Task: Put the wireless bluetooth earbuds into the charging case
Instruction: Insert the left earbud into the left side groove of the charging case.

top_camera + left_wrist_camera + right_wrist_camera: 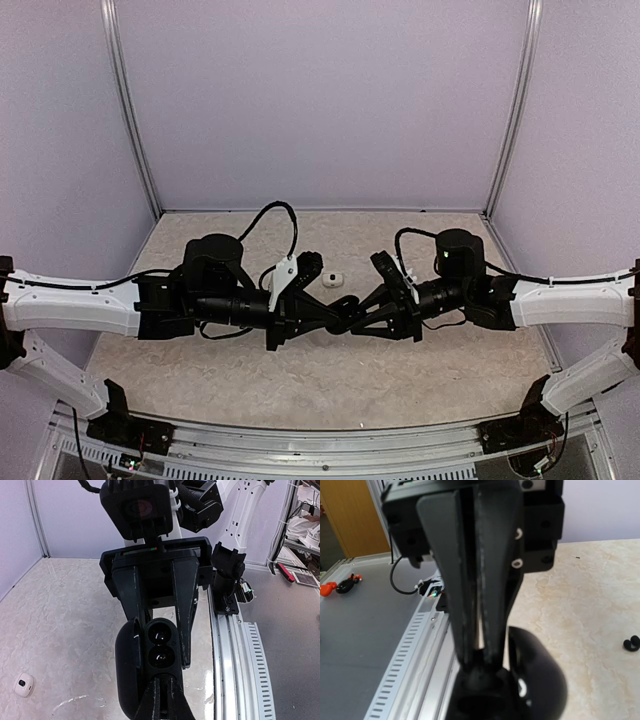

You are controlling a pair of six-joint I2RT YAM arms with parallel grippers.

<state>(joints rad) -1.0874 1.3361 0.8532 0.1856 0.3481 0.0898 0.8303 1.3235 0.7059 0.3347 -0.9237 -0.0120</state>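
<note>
Right claw on case; wells wrist-view only

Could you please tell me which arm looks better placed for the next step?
Probably the left: the right gripper is clamped on the open charging case, while the left gripper sits at its wells.

Even bright light, close wrist views blurred
</note>
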